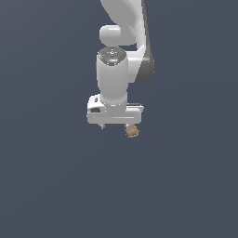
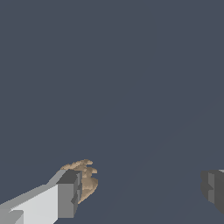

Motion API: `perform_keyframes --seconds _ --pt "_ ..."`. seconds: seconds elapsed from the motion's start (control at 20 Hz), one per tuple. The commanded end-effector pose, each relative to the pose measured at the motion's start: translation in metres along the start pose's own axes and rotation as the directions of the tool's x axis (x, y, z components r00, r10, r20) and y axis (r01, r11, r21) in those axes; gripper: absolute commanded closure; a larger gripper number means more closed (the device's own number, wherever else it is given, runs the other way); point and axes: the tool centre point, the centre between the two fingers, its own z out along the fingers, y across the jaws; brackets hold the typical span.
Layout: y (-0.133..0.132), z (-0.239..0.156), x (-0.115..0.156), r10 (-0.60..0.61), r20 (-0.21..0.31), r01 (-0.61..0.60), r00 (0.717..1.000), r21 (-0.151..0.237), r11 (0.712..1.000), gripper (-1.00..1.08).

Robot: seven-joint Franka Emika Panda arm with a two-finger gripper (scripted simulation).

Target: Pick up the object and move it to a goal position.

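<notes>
Object (image 1: pixel 132 131): a small tan-brown lumpy chunk, sitting right by one finger of the gripper (image 1: pixel 115 125) rather than centred between the two. In the wrist view the fingers (image 2: pixel 68 194) stand far apart, one at each side of the picture, with a wide gap of bare background between them. The chunk (image 2: pixel 85 177) shows at the inner edge of one finger, partly hidden behind its tip; whether it truly touches that finger cannot be settled. The other finger (image 2: pixel 214 188) is well apart from it. So the gripper is wide open and has hold of nothing.

In the exterior view the arm (image 1: pixel 123 42) hangs straight down with the hand pointing downward, and the chunk shows just under the hand's lower edge, toward the exterior view's right. My reading is that the gripper is not yet placed around the chunk for a grasp: the chunk is under one finger, not between the two, so closing now would not take hold of it.

Beyond that is only plain dark grey ground (image 1: pixel 46 186). No container, tray or goal marker shows in either view.
</notes>
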Motion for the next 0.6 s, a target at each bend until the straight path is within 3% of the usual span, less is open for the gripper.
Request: perform_keyframes --seconds 0.0,0.55 --pt "0.000 0.000 0.000 0.000 0.000 0.000 1.000 0.000 1.000 -0.92" --pt "0.018 0.011 -0.001 -0.005 0.010 0.005 1.000 -0.021 1.000 -0.92"
